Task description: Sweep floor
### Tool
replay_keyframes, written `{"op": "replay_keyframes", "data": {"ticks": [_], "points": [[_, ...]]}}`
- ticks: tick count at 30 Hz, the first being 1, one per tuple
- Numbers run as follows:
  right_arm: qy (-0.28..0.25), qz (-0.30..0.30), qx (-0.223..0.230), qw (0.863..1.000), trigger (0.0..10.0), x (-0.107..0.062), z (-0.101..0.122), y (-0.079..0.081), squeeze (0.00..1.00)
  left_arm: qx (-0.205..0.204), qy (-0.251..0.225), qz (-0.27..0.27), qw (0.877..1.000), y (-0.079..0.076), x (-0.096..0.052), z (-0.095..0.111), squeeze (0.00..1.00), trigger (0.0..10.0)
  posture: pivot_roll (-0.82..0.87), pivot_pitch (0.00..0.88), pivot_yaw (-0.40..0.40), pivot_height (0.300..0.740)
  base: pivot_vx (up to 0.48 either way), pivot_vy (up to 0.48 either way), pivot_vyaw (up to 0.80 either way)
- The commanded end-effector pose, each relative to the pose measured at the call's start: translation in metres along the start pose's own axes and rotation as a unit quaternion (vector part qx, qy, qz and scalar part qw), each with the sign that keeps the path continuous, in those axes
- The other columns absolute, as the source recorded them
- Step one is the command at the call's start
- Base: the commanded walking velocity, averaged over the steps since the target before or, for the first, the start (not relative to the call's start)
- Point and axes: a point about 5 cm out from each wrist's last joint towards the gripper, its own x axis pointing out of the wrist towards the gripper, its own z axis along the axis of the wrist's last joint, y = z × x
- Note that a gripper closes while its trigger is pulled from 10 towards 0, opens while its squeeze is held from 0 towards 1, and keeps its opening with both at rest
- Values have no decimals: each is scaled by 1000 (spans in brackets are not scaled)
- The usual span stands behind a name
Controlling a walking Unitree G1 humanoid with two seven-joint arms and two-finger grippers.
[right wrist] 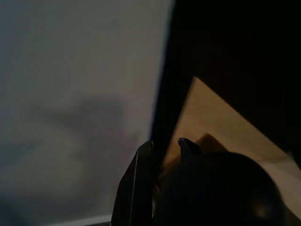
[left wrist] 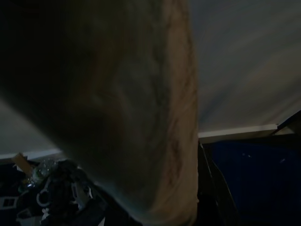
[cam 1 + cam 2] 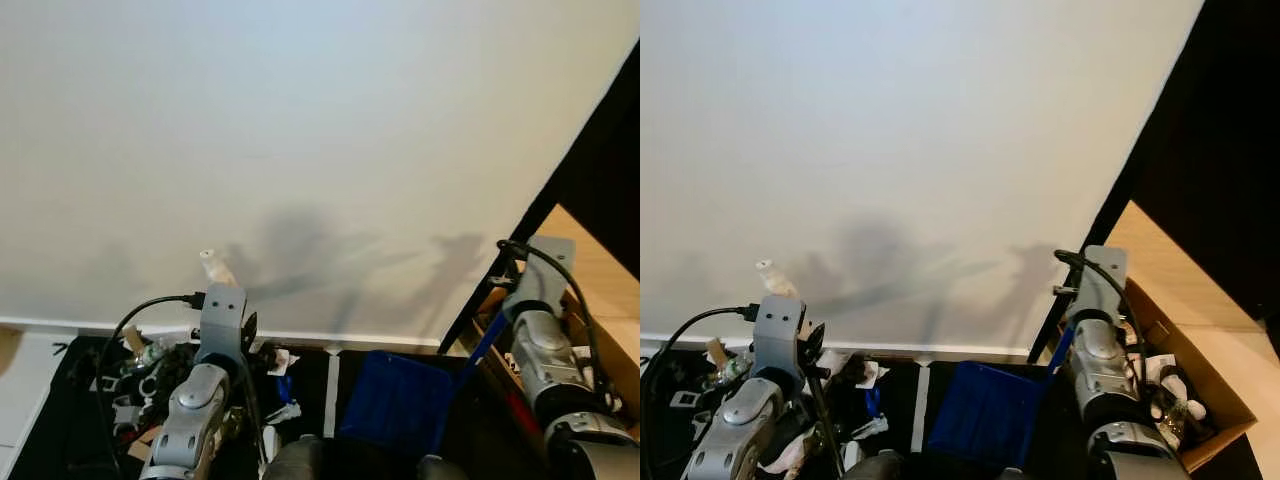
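Observation:
A blue dustpan (image 3: 398,400) stands low in the middle, in front of the white wall. Its blue handle (image 3: 487,343) slants up to my right gripper (image 3: 500,305), which is shut on it. In the right wrist view the two black fingers (image 1: 142,157) sit close together. My left gripper (image 3: 245,335) is raised at the lower left, with a pale tipped stick (image 3: 212,265) rising above its wrist. A blurred tan shaft (image 2: 155,117) crosses close to the left wrist camera. Mixed litter (image 3: 150,365) lies on the dark floor beside the left arm.
The white wall (image 3: 300,150) with its baseboard (image 3: 380,340) stands close ahead. A black edge (image 3: 590,170) bounds it on the right. An open cardboard box (image 3: 1210,405) holding small items sits at the right on wood flooring (image 3: 1180,270).

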Motion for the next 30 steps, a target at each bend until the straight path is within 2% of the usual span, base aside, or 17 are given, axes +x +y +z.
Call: {"op": "replay_keyframes", "data": {"ticks": [1,5,8,11,15,16,22,23,27,30], "points": [[58,1,-18,998,10000,-8,-22,-7,0,4,14,0,1000,0,-1,-6,0,10000,124,123,75,740,0,0,0],[63,15,-6,998,10000,-12,-24,-6,0,5,14,1,1000,1,0,-6,0,10000,117,116,73,740,0,0,0],[70,58,31,995,10000,-17,-15,3,0,5,15,1,1000,1,1,-7,0,10000,113,111,73,740,0,0,0],[73,78,47,993,10000,-21,-9,8,0,5,14,-1,1000,0,2,-7,0,10000,114,110,71,740,0,0,0],[77,97,44,991,10000,-27,-7,13,0,6,14,-2,1000,0,2,-7,0,10000,112,109,71,740,0,0,0],[79,100,43,991,10000,-29,-8,14,1000,6,14,-2,1000,0,3,-7,0,10000,112,109,71,740,0,0,0],[98,98,47,989,10000,-35,-17,15,1000,7,15,-3,1000,0,4,-7,0,10000,106,109,71,740,0,0,0],[100,108,46,988,10000,-38,-14,18,0,6,15,-5,1000,-1,4,-7,0,10000,98,110,73,740,0,0,0],[104,118,50,986,10000,-41,-12,21,0,6,15,-6,1000,-2,4,-7,0,10000,99,110,72,740,0,0,0],[100,125,53,986,10000,-44,0,21,0,5,14,-4,1000,-1,5,-7,0,10000,94,108,65,740,0,0,0]]}}
